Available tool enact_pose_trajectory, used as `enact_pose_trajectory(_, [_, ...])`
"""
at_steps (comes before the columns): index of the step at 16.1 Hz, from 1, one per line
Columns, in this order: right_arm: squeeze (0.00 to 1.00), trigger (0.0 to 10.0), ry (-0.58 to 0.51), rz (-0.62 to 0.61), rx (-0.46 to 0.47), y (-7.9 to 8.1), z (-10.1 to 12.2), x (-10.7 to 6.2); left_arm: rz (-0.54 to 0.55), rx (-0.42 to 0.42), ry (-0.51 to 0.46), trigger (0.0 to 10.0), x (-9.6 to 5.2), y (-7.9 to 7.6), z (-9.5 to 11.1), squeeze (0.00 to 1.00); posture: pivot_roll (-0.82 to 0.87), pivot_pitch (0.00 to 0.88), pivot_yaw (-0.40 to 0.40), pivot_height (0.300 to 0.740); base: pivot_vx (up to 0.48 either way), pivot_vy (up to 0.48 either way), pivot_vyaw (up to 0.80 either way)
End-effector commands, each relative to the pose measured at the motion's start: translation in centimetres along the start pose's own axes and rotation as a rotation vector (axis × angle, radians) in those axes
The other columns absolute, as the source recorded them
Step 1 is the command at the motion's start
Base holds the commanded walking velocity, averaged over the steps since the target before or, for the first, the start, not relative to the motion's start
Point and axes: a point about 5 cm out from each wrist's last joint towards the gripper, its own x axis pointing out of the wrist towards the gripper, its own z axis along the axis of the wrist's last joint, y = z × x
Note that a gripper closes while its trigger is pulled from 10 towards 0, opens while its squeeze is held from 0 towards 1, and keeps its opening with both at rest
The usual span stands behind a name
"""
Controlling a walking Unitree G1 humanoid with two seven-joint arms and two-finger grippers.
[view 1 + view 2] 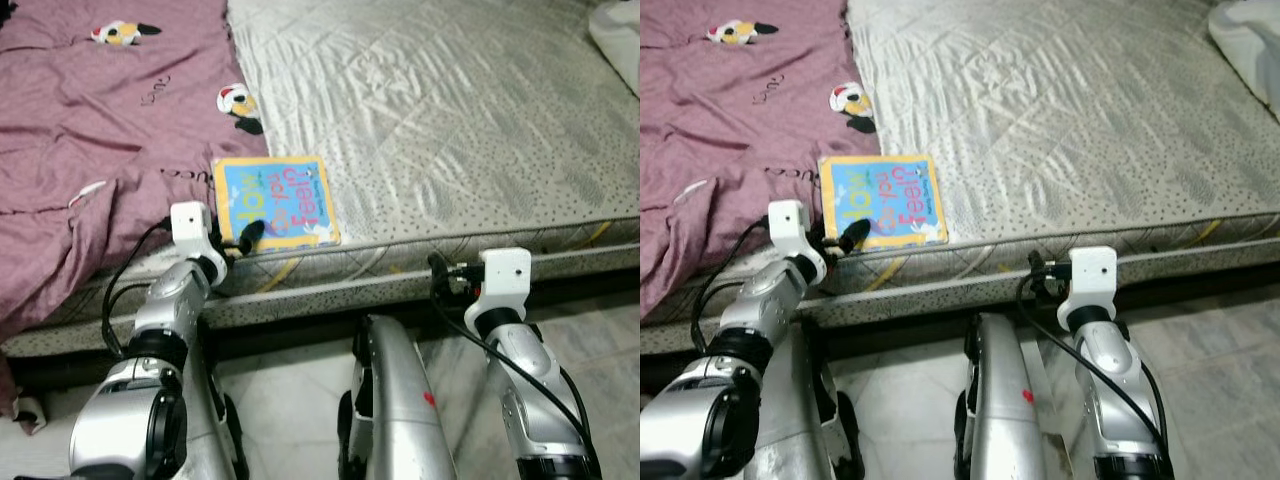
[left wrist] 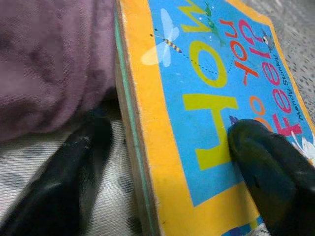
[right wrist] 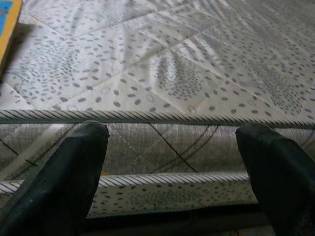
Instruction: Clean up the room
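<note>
Left gripper [image 1: 243, 238] is spread wide around the near corner of the book [image 1: 276, 201] at the mattress [image 1: 450, 130] edge, one finger on the cover, probably lining up a pinch, while the right gripper [image 3: 167, 162] idles released off to its side.

Count as you had it before you: one book [image 1: 277, 201], blue cover with yellow border, lying on the bed. One mattress [image 1: 450, 130], grey quilted with a speckled print. One purple blanket [image 1: 90, 150] over the bed's left part; on it you could count two clear cartoon patches [image 1: 124, 33], plus part of a third at a fold, too creased to be sure. One white cloth [image 1: 618, 30] at the far right corner, kind not clear. Two robot hands: left hand [image 1: 240, 238] and right hand [image 3: 172, 162], each with two black fingers [image 3: 74, 162].
</note>
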Motion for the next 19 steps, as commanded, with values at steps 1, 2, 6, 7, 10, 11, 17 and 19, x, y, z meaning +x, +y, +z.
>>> enact_pose_trajectory(1, [0.0,10.0,-0.008,-0.012,-0.015,-0.4,0.4,0.0,-0.012,-0.019,0.03,0.0,0.1,-0.2,-0.6,0.0,-0.15,0.202,-0.096,0.487,0.0,0.0,0.0])
enact_pose_trajectory(2, [0.0,10.0,-0.009,-0.01,-0.015,-0.4,0.4,0.0,-0.016,-0.023,0.026,0.0,0.1,-0.1,-0.5,0.0,-0.14,0.196,-0.096,0.487,0.0,0.0,0.0])
enact_pose_trajectory(6, [0.0,10.0,-0.03,0.188,0.1,1.7,1.3,0.6,-0.017,-0.043,0.01,0.0,-0.1,0.4,-0.4,0.0,-0.12,0.186,-0.093,0.487,0.0,0.0,0.0])
enact_pose_trajectory(7, [0.0,10.0,-0.022,0.374,0.175,3.3,1.8,0.3,-0.017,-0.054,0.006,0.0,-0.2,0.5,-0.3,0.0,-0.12,0.181,-0.091,0.487,0.0,0.0,0.0])
enact_pose_trajectory(10, [0.0,10.0,0.008,0.494,0.172,4.1,1.7,-0.2,-0.028,-0.06,0.002,0.0,-0.2,0.6,-0.1,0.0,-0.11,0.174,-0.086,0.487,0.0,0.0,0.0])
enact_pose_trajectory(11, [0.0,10.0,0.011,0.476,0.173,3.9,1.5,0.0,-0.037,-0.063,-0.002,0.0,-0.1,0.6,0.1,0.0,-0.11,0.172,-0.084,0.487,0.0,0.0,0.0])
enact_pose_trajectory(17, [0.0,10.0,0.004,0.438,0.136,4.3,1.5,1.0,-0.079,-0.129,-0.021,0.0,0.1,0.4,1.0,0.0,-0.08,0.147,-0.07,0.487,0.0,0.0,0.0])
enact_pose_trajectory(19, [0.0,10.0,-0.011,0.454,0.122,4.5,1.6,1.1,-0.074,-0.137,-0.033,0.0,0.1,0.5,1.3,0.0,-0.08,0.142,-0.068,0.487,0.0,0.0,0.0])
